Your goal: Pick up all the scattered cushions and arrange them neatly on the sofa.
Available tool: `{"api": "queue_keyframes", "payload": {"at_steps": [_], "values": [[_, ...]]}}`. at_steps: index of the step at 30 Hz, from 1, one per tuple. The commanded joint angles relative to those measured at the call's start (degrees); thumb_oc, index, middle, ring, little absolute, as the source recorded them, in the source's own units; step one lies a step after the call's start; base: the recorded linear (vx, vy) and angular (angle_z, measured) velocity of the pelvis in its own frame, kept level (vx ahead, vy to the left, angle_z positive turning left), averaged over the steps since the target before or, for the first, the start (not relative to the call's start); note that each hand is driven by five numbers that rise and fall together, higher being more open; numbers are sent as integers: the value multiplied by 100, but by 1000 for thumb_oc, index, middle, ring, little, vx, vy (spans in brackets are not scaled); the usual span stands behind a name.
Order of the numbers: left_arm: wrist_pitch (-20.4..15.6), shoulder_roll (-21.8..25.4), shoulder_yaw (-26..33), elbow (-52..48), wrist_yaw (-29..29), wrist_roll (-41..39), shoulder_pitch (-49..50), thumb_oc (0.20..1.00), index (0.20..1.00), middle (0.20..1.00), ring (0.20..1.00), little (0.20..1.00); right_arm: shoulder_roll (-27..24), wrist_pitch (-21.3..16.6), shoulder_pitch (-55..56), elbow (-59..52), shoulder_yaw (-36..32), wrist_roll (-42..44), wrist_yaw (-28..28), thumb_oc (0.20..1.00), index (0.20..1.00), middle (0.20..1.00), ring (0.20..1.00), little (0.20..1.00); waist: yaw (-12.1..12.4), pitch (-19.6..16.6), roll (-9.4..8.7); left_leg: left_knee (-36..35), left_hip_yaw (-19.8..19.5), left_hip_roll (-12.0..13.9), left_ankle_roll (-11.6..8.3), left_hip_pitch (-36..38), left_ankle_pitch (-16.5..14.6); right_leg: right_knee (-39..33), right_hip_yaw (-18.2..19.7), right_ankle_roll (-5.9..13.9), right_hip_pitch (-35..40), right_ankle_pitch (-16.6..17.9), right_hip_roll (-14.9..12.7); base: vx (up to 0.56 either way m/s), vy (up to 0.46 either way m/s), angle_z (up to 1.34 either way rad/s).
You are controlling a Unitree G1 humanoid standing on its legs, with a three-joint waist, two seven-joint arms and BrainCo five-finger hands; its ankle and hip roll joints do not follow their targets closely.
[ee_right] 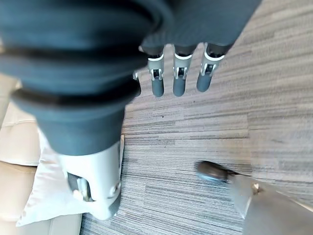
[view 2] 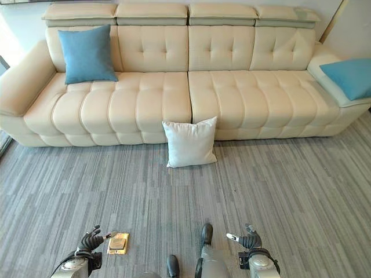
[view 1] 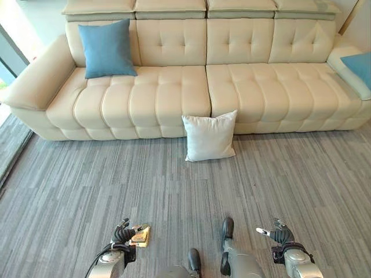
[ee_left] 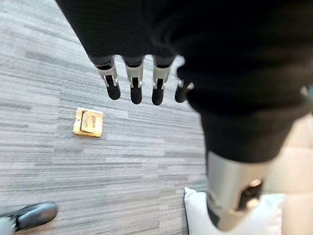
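Grey carpet (view 1: pixel 87 185) lies before the cream sofa (view 1: pixel 174 98) — a white cushion (view 1: pixel 210 136) leans on its front. Left hand (view 1: pixel 123 234) and right hand (view 1: pixel 279 234) are held low, released, empty. The cushion should be approached squarely and gripped by both sides — then seated upright.

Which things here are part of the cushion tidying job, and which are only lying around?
Part of the job:
white cushion on the carpet, leaning against the sofa front
sofa
blue cushion upright on the seat
second blue cushion on the sofa's right end

Only lying around:
small yellow plate on the carpet
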Motion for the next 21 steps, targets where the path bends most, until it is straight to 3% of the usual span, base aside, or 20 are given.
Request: {"api": "queue_keyframes", "payload": {"at_steps": [1, 4, 6, 7, 8, 9, 12, 13, 14, 16, 17, 18, 19, 20, 21], "values": [[-251, 162, 5, -612, -84, 347, -68, 1000, 1000, 1000, 1000, 1000, -286, -82, -247, -90, -201, -108, -64, 1000, 1000, 1000, 1000, 1000, -158, 72, 83, -16, -633, 552, -733, 1155, -684, 29, -62, 66, 467, 113, 189, 594, -162, 23], [-242, 86, 27, -558, -28, 236, -64, 1000, 1000, 1000, 1000, 1000, -331, -86, -257, -40, -190, -88, -56, 1000, 1000, 1000, 1000, 1000, -176, -21, 140, 179, -711, 636, -786, 1308, -610, 52, -103, -66, 645, 316, 252, 500, -169, 26], [-237, -5, 17, -509, -26, 89, -26, 1000, 1000, 1000, 1000, 1000, -395, -94, -244, -38, -163, -46, -41, 1000, 1000, 1000, 1000, 1000, -196, -56, 236, 922, -749, 817, -975, 1154, -218, 177, -203, -241, 837, 150, 321, 462, -209, 6], [-237, -5, 17, -509, -26, 89, -25, 1000, 1000, 1000, 1000, 1000, -395, -94, -244, -38, -163, -46, -41, 1000, 1000, 1000, 1000, 1000, -199, -57, 237, 926, -751, 818, -975, 1150, -220, 178, -206, -241, 836, 149, 321, 493, -308, 4], [-265, -60, -9, -437, -15, -20, -23, 1000, 1000, 1000, 1000, 1000, -436, -142, -222, -45, -160, 96, -32, 1000, 1000, 1000, 1000, 1000, -194, -32, 259, 2057, -741, 941, -1202, 721, 407, 223, -315, -428, 1120, -86, 371, 458, -326, 6], [-266, -62, -75, -455, -3, -29, -31, 1000, 1000, 1000, 1000, 1000, -442, -175, -212, -52, -164, 167, -58, 1000, 1000, 1000, 1000, 1000, -188, 17, 228, 2572, -674, 1011, -1249, 467, 650, 208, -315, -537, 1287, -223, 388, 565, -415, 24], [-250, -35, -187, -409, -40, -19, -152, 1000, 1000, 1000, 1000, 1000, -471, -199, -235, 8, -154, 255, -144, 1000, 1000, 1000, 1000, 1000, -146, 216, 158, 3714, -555, 1174, -1236, -173, 759, 251, -259, -808, 1648, -552, 444, 388, -304, -11], [-230, -59, -211, -365, 17, -49, -184, 1000, 1000, 1000, 1000, 1000, -497, -153, -249, 12, -154, 230, -184, 1000, 1000, 1000, 1000, 1000, -106, 261, 122, 3660, -559, 1076, -1156, -490, 444, 261, -216, -862, 1793, -701, 443, 318, -195, -7], [-230, -60, -213, -364, 18, -49, -184, 1000, 1000, 1000, 1000, 1000, -498, -153, -247, 11, -156, 230, -184, 1000, 1000, 1000, 1000, 1000, -116, 256, 123, 3663, -570, 1072, -1155, -494, 439, 271, -227, -858, 1789, -714, 440, 351, -160, 6], [-213, -92, -224, -367, 6, -31, -132, 1000, 1000, 1000, 1000, 1000, -524, -132, -242, 7, -166, 252, -179, 1000, 1000, 1000, 1000, 1000, -89, 270, 74, 3303, -646, 806, -1034, -931, 70, 185, -209, -807, 2002, -746, 396, 260, -78, 0], [-201, -91, -238, -343, -9, -15, -107, 1000, 1000, 1000, 1000, 1000, -534, -129, -234, 14, -175, 257, -174, 1000, 1000, 1000, 1000, 1000, -92, 252, 57, 3008, -631, 760, -979, -1009, -39, 152, -201, -786, 2043, -772, 394, 330, -62, -8], [-193, -82, -245, -333, -22, 34, -70, 1000, 1000, 1000, 1000, 1000, -530, -131, -228, 36, -164, 250, -181, 1000, 1000, 1000, 1000, 1000, -89, 231, 32, 2226, -604, 677, -893, -999, -144, 124, -212, -736, 2125, -801, 376, 362, -33, -1], [-169, -76, -256, -337, -32, 70, -30, 1000, 1000, 1000, 1000, 1000, -530, -118, -220, 35, -144, 224, -181, 1000, 1000, 1000, 1000, 1000, -67, 210, 32, 1675, -666, 608, -862, -946, -97, 129, -210, -711, 2206, -840, 389, 387, -16, 2], [-136, -78, -239, -330, -36, 95, 21, 1000, 1000, 1000, 1000, 1000, -522, -117, -206, 23, -107, 188, -174, 1000, 1000, 1000, 1000, 1000, -59, 180, 57, 926, -789, 573, -890, -912, 232, 113, -225, -709, 2275, -878, 440, 243, -3, 10], [-136, -78, -239, -330, -36, 95, 22, 1000, 1000, 1000, 1000, 1000, -522, -117, -206, 23, -107, 188, -174, 1000, 1000, 1000, 1000, 1000, -60, 180, 56, 919, -791, 571, -890, -909, 237, 113, -226, -709, 2276, -878, 440, 386, -3, 4]]}}
